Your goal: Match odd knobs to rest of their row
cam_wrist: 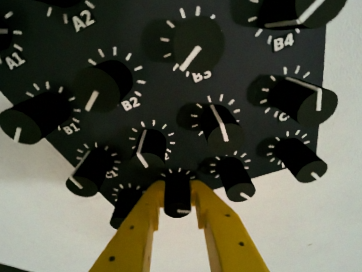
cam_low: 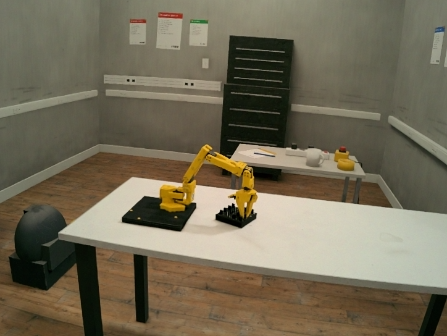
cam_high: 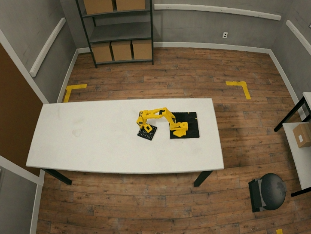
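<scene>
A knob (cam_wrist: pixel 177 196) at the bottom centre of the knob box (cam_wrist: pixel 150 55) is clenched by the gripper (cam_wrist: pixel 176 210) mid-turn; further twisting seems needed.

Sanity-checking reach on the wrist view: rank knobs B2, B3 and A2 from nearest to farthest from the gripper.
1. Knob B2, up and left of the gripper, which is shut on a bottom-row knob.
2. Knob B3, higher, slightly right.
3. Knob A2, top edge, left, mostly cut off.
</scene>
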Motion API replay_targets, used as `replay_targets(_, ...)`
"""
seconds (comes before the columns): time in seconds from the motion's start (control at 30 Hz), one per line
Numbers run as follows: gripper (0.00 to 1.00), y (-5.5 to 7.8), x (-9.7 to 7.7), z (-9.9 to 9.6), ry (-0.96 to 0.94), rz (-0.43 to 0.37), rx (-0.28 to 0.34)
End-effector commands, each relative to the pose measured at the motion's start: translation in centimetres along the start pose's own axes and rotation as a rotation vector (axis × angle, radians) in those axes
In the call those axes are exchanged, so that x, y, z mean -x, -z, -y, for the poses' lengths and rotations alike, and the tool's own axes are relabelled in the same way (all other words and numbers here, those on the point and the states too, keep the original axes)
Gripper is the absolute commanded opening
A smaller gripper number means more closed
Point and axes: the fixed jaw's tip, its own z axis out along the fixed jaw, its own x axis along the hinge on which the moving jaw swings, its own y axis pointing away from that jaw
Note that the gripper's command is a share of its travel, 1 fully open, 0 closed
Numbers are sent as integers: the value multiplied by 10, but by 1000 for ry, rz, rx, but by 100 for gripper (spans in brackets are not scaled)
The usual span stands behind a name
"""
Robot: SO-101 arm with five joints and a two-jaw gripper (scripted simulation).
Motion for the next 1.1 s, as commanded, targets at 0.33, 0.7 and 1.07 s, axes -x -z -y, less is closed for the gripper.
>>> replay_targets(0.33,1,-2,3,-1,-215,15,11)
replay_targets(0.7,1,-2,4,-1,-407,14,13)
replay_targets(1.07,1,-2,4,-1,-443,14,13)
